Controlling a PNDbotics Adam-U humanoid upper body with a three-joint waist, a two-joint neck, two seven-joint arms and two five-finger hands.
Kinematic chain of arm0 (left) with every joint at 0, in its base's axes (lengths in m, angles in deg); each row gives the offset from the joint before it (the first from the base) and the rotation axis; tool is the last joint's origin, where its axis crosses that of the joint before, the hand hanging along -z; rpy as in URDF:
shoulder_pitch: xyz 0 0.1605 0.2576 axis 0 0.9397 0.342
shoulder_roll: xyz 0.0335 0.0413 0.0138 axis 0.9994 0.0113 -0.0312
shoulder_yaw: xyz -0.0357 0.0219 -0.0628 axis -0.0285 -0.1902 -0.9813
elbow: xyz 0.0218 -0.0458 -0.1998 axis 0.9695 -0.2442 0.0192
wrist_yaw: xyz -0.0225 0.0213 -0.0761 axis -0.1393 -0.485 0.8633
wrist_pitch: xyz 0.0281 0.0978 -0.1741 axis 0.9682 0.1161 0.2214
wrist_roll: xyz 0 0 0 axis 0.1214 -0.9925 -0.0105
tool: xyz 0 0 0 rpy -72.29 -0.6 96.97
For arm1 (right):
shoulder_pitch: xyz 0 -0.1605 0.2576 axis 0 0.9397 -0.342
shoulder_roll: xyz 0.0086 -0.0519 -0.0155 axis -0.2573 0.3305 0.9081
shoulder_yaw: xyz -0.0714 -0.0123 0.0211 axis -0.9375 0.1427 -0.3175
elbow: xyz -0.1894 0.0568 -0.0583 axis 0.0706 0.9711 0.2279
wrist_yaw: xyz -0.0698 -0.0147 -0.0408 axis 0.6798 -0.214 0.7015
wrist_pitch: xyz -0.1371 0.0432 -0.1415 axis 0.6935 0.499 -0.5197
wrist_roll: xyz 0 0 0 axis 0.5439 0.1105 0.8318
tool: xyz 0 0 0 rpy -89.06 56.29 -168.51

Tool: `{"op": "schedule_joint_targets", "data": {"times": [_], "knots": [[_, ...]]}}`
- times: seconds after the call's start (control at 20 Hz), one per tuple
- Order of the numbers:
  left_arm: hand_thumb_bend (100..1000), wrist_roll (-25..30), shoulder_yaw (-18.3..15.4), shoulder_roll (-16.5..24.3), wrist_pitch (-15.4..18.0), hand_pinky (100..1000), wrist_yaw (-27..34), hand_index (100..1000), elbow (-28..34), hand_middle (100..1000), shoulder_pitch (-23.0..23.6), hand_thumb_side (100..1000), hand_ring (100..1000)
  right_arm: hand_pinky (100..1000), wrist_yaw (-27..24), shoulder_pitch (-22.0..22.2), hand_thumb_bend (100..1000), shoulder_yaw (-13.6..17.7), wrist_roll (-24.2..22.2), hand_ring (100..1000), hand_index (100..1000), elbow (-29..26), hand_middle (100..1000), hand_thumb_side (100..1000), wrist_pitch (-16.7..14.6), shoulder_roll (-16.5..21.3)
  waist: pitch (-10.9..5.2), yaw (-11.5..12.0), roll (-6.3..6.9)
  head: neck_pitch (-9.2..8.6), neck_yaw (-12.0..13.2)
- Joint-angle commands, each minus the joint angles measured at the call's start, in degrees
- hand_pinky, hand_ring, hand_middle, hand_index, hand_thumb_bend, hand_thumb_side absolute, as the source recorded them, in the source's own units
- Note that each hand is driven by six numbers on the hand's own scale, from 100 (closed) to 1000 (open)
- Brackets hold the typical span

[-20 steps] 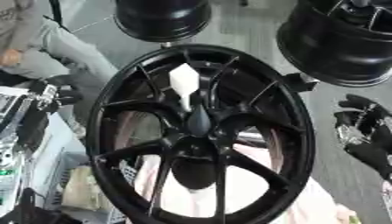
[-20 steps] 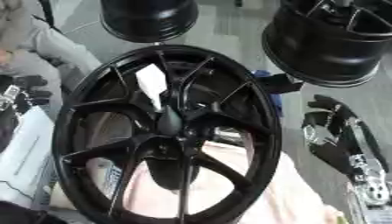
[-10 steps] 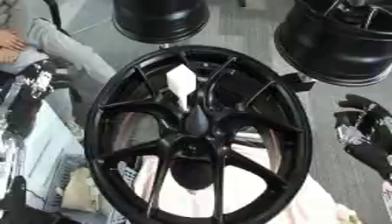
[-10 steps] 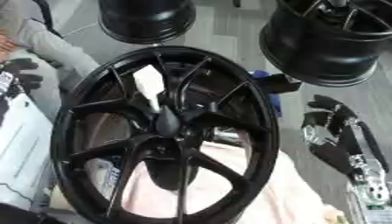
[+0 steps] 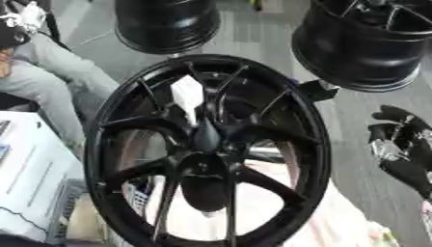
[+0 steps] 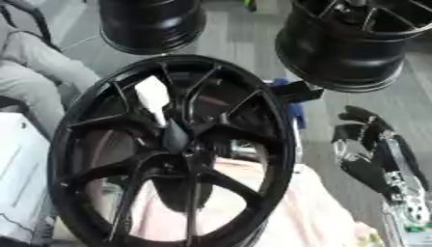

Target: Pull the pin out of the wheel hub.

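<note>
white pin (image 5: 187,96) stands in wheel hub (image 5: 205,144).

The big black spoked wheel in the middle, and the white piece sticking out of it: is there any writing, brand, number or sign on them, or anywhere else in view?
None can be read.
Large black spoked wheel: no lettering or logo shows on its rim or spokes.
White pin at its hub: plain, no marks.
Two other black rims behind: no readable text.
White box at left: nothing legible.
</note>
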Motion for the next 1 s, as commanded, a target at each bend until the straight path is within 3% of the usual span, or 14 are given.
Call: {"op": "schedule_joint_targets", "data": {"times": [0.05,0.3,0.5,0.7,1.0], "knots": [[212,5.34,7.55,6.31,8.36,816,-1.76,865,-3.49,808,-5.35,404,817,752,0.28,-0.13,100,-0.22,-0.48,718,847,-0.44,740,135,-0.19,1.74,-0.94,-0.41,0.53,0.28,0.32],[340,14.52,17.06,5.29,19.38,829,-8.21,876,-8.19,827,-13.49,351,841,752,0.3,0.08,100,-0.35,-0.75,718,847,-0.3,741,135,-0.26,2.36,-0.92,-1.11,1.22,0.28,0.01],[411,20.45,20.46,2.72,25.46,835,-12.79,876,-11.43,829,-16.7,283,845,752,0.31,0.35,100,-0.18,-0.59,718,847,-0.21,740,134,-0.25,2.59,-0.89,-1.34,1.37,0.28,-0.2],[452,25.24,23.05,0.12,26.84,836,-14.07,870,-11.61,824,-18.61,167,842,752,0.24,0.38,100,-0.3,-0.67,718,847,-0.18,740,134,-0.29,2.56,-0.92,-1.34,1.34,0.28,-0.48],[484,26.28,27.38,-2.4,26.93,836,-15.38,870,-9.34,819,-20.4,140,841,752,0.22,0.45,100,-0.38,-0.81,718,847,-0.1,741,133,-0.28,2.66,-1.06,-1.43,1.22,0.28,-0.85]]}}
